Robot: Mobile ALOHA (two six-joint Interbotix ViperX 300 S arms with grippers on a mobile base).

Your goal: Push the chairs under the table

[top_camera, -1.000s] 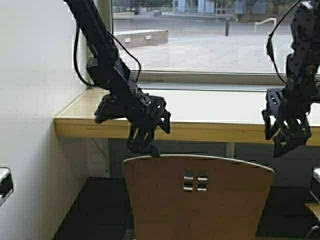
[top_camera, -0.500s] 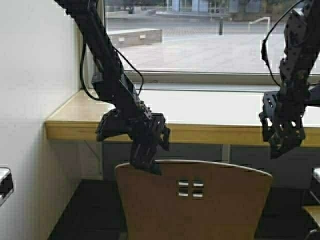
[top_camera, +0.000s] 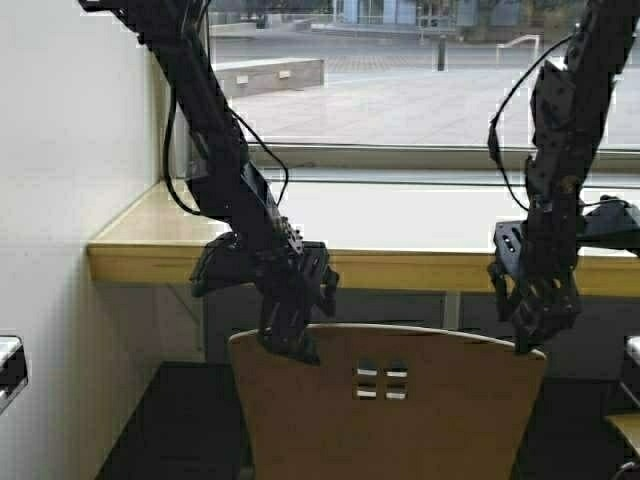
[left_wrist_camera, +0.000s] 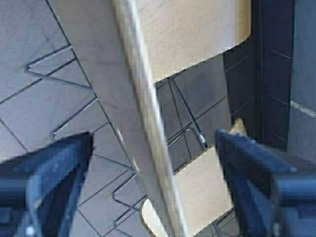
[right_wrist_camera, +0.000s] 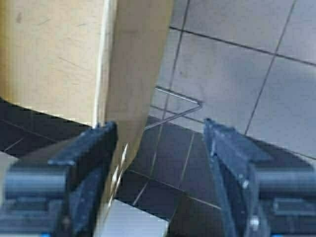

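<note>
One tan plywood chair [top_camera: 390, 400] stands in front of me, its curved back with small square holes facing me in the high view. The table [top_camera: 400, 265], a long pale-wood counter with a thick yellowish edge, runs just beyond it under the window. My left gripper [top_camera: 290, 345] is open and straddles the top left of the chair back; in the left wrist view the chair's top edge [left_wrist_camera: 143, 113] runs between the fingers of that gripper [left_wrist_camera: 153, 163]. At the back's top right corner my right gripper [top_camera: 535, 335] is open. The right wrist view shows the chair's side edge [right_wrist_camera: 133, 59] beside one finger of the gripper [right_wrist_camera: 160, 158].
A white wall [top_camera: 60, 250] closes the left side and meets the counter's end. A big window [top_camera: 400, 80] is behind the counter. Part of another tan seat [top_camera: 628, 420] shows at the right edge. Thin metal chair legs [left_wrist_camera: 59, 74] rest on grey floor tiles.
The robot has shifted slightly, so the scene sits further left and lower. My left gripper came down over the chair's top edge. My right gripper dropped and moved left to the chair's top right corner.
</note>
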